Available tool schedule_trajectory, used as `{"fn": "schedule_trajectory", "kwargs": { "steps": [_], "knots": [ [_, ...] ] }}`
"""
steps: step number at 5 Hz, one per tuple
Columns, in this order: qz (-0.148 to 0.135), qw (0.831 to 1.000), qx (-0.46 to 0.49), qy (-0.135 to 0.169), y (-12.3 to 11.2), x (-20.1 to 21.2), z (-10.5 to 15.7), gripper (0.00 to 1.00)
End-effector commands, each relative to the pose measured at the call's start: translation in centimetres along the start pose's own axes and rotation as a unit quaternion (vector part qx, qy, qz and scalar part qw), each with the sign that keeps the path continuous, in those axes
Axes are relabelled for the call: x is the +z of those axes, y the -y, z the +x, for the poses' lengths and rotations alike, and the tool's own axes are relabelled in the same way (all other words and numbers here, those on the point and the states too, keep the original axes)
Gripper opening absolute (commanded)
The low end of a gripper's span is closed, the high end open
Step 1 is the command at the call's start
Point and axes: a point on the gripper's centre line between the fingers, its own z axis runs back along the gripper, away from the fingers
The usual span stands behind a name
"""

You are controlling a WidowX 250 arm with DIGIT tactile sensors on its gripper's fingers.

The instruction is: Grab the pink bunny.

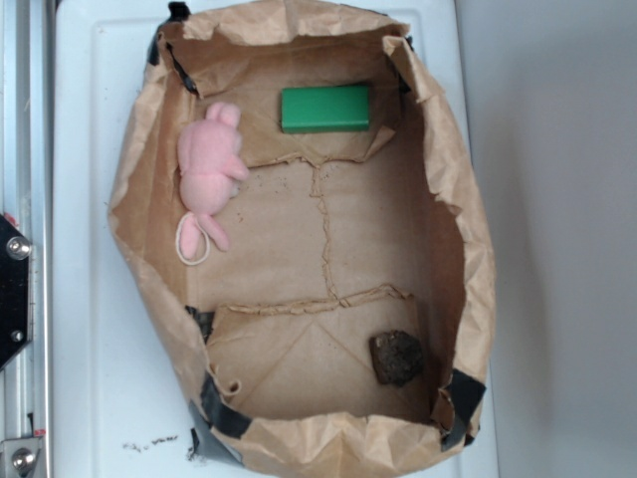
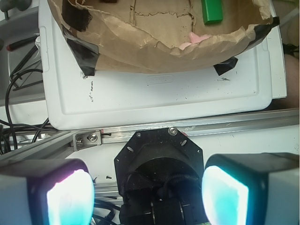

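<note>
White surface (image 1: 80,299) carrying an open brown paper bag (image 1: 468,229) whose rolled-down walls, patched with black tape at the corners, form a shallow pen. Left to right in the exterior view: a metal rail (image 1: 20,119) along the left edge; the bunny (image 1: 209,171), lying on the bag floor just beside the left wall, ears toward the near end, a whitish string loop at that end; a green block (image 1: 325,109) against the far wall, near the bunny but apart from it; a dark lump (image 1: 397,358) at the near right corner, well apart from both. The arm does not appear in this view. In the wrist view the fingers (image 2: 225,194) are spread, with nothing between them, and the gripper (image 2: 147,194) hangs outside the bag, over the rail and the robot base; only a sliver of pink shows above the crumpled paper rim. The grasp appears not yet begun. Likely hazards: because the bunny sits so close to the left wall, a descending finger may catch the rim or pinch paper along with plush, dragging the bag; a closure on the thin ear alone may slip free on lifting; an approach carried too far toward the far wall may nudge the block; the soft body may compress and give a weak hold if the fingers close high on it.
</note>
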Motion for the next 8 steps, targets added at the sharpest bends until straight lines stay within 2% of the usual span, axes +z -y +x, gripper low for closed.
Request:
{"fn": "schedule_trajectory", "kwargs": {
  "steps": [1,2,3,4,5,6,7,8],
  "knots": [
    [0.000,1.000,0.000,0.000,0.0,0.0,0.0,1.00],
    [0.003,0.998,0.038,0.045,2.0,-0.9,4.9,1.00],
    [0.011,0.996,0.069,0.059,1.6,-1.6,9.8,1.00],
    [0.002,0.995,0.074,0.065,0.4,-2.9,12.6,1.00],
    [0.002,0.991,0.094,0.090,-1.3,-3.9,14.5,1.00],
    [-0.043,0.986,0.122,0.107,-3.7,-5.2,14.8,1.00],
    [-0.068,0.984,0.137,0.094,-5.3,-6.2,15.0,1.00],
    [-0.048,0.975,0.195,0.092,-6.5,-8.1,16.3,1.00]
  ]
}}
